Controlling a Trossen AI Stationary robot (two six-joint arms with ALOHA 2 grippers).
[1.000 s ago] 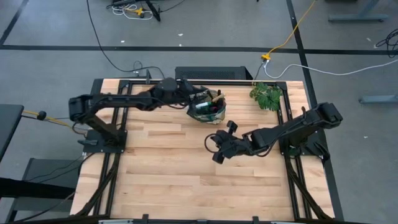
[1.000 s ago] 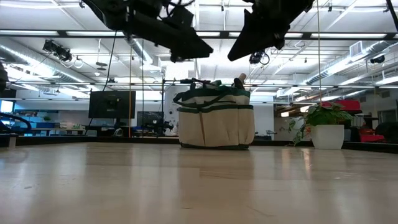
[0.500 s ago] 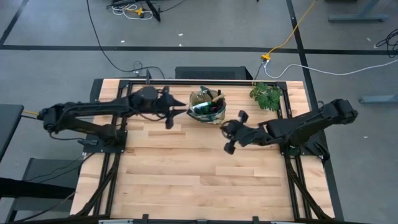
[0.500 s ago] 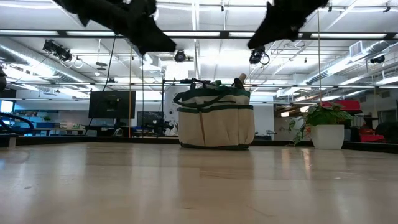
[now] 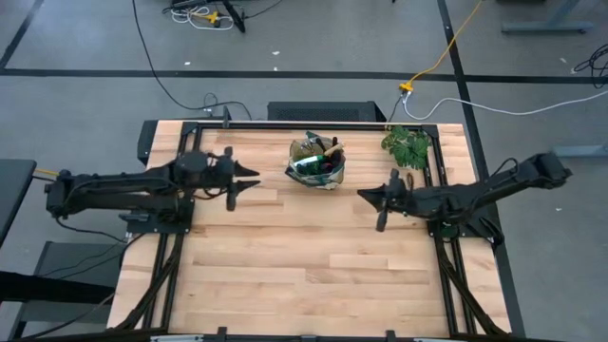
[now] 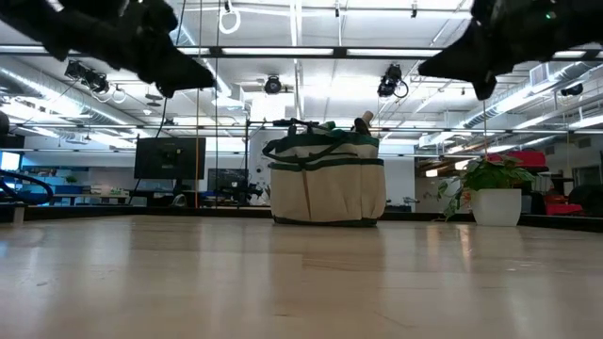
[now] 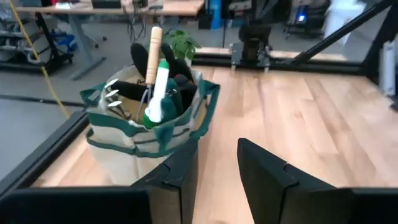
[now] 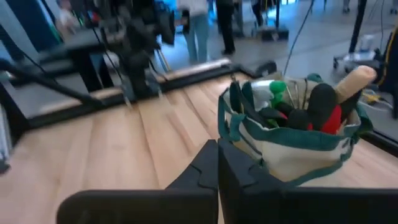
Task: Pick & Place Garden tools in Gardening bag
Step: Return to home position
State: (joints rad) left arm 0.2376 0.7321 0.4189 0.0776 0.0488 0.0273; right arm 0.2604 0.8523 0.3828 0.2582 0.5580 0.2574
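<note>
My left gripper [image 7: 214, 167] has its fingers apart with nothing between them. My right gripper [image 8: 217, 155] has its fingers pressed together, empty. Against half a second ago, both have drawn back from the small beige canvas bag with dark green trim [image 5: 316, 163]. The left now sits well apart on the bag's left, the right well apart on its right. The bag has not shifted.

Inside it stand a green spray bottle with white trigger [image 7: 157, 99], a wooden-handled metal mini rake [image 7: 151, 59] and red-and-black gloves [image 8: 331, 117]. The wrist views look into the bag. The low view shows only tips above its rim, and a leafy green plant in a white pot [image 6: 495, 193] near the bag.
</note>
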